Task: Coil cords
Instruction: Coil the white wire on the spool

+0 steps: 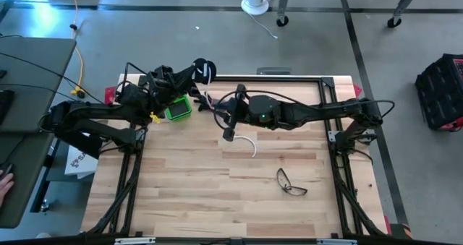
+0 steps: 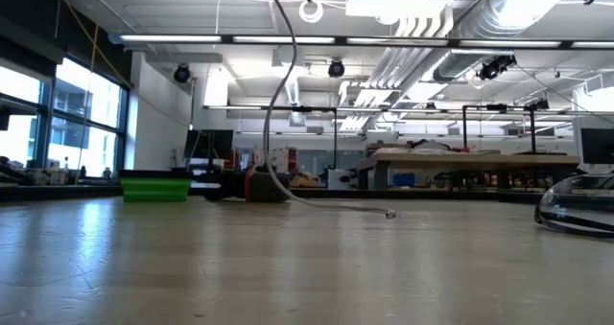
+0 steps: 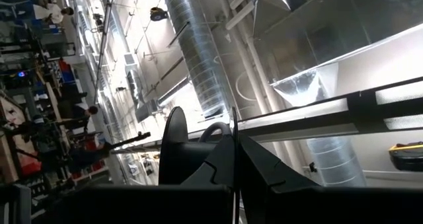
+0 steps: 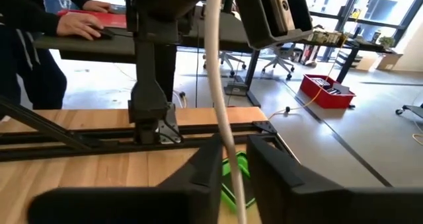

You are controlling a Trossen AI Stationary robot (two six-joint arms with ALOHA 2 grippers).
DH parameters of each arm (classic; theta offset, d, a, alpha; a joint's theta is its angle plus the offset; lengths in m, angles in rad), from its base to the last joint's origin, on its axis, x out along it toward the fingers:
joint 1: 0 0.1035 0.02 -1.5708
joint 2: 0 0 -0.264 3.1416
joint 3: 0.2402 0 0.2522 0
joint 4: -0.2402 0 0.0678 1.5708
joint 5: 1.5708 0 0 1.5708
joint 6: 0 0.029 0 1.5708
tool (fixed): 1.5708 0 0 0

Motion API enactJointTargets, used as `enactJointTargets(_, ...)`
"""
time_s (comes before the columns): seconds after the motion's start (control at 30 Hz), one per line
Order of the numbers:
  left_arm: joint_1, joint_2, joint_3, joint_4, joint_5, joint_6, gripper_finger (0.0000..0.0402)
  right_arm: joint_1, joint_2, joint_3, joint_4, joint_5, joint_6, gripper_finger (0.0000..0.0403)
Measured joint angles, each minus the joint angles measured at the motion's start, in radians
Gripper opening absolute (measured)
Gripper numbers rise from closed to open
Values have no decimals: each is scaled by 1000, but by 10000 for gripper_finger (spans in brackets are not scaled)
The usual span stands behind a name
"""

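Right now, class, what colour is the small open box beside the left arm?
Bright green box, clearest in the high view.

The high view looks straight down on the table (image 1: 217,194); the low view skims its surface, sharing the white cord (image 2: 278,104).
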Motion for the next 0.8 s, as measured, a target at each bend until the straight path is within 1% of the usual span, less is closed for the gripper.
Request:
enactJointTargets(0.1,0,0,0,0,0,0,0,1,0,0,1,0,1,14)
enactJointTargets(0.13,0,0,0,0,1,0,0,1,0,0,7,0,1,8)
enactJointTargets(0.27,-28,0,0,0,1,-24,0,5,1,0,65,-2,5,6)
enactJointTargets(0.37,-61,0,1,-43,13,-59,0,5,1,0,113,-25,5,4)
enactJointTargets(0.53,-109,1,1,-106,0,-95,0,5,1,0,122,-52,5,2)
enactJointTargets(0.63,-111,1,1,-131,-27,-89,0,5,1,0,143,-98,5,2)
enactJointTargets(0.73,-101,1,1,-139,-63,-58,0,18,1,0,170,-114,5,1)
enactJointTargets(0.8,-91,1,1,-134,-70,-47,0,29,1,0,185,-117,5,1)
